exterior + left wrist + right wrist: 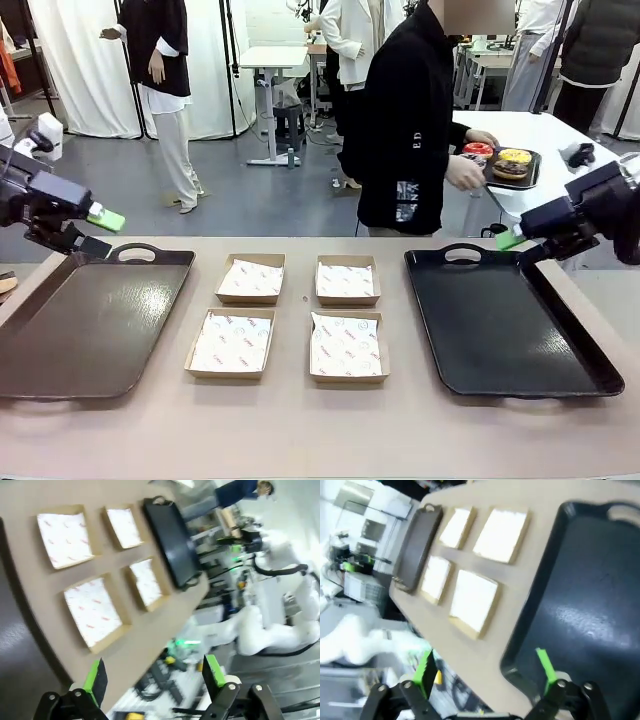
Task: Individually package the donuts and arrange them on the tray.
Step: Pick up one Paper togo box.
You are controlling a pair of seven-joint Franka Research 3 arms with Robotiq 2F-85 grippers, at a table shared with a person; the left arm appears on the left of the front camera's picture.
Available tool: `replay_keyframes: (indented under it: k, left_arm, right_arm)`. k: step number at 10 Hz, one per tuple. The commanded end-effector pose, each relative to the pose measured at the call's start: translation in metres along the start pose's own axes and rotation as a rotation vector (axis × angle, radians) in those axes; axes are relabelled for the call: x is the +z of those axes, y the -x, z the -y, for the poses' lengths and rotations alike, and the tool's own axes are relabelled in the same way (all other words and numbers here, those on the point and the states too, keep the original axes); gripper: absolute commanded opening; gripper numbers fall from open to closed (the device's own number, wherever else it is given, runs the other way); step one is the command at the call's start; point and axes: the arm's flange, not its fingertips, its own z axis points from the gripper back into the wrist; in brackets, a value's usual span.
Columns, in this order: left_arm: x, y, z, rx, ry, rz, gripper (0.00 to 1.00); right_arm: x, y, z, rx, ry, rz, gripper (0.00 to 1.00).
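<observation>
Four shallow cardboard boxes [231,345], each lined with white printed paper, sit in a two-by-two block at the middle of the table [300,430], two toward the near edge and two just behind them. A brown tray [90,330] lies along the left edge and a black tray [500,320] toward the right edge, each apart from the boxes. Above the far left corner of the brown tray hangs the left gripper [100,232], jaws spread wide and holding nothing. The right gripper [520,245] hangs over the far right corner of the black tray, jaws likewise apart and empty. Beyond the far edge a person stands turned toward a white side table [545,128], one hand [465,172] on a small dark tray [535,170] that carries the donuts [514,156]: a red one, a yellow one and a chocolate one can be made out.
</observation>
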Motion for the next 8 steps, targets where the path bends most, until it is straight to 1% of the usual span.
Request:
replay_keyframes:
  k: [1,2,4,5,8]
  left_arm:
    - [0.008,-0.008,-0.016,0.201,0.038,0.054,1.00]
    - [0.021,-0.002,-0.025,0.222,0.020,0.064,1.00]
    - [0.050,0.005,-0.043,0.277,0.022,0.099,1.00]
    - [0.063,0.014,-0.048,0.279,0.006,0.110,1.00]
    - [0.093,0.028,-0.061,0.326,-0.001,0.138,1.00]
  right_arm:
    - [0.006,-0.008,0.019,-0.154,-0.066,0.055,1.00]
    - [0.015,-0.005,0.029,-0.172,-0.071,0.037,1.00]
    - [0.030,0.001,0.046,-0.203,-0.067,0.015,1.00]
    - [0.039,0.005,0.052,-0.194,-0.090,-0.006,1.00]
    - [0.068,0.022,0.060,-0.187,-0.122,0.021,1.00]
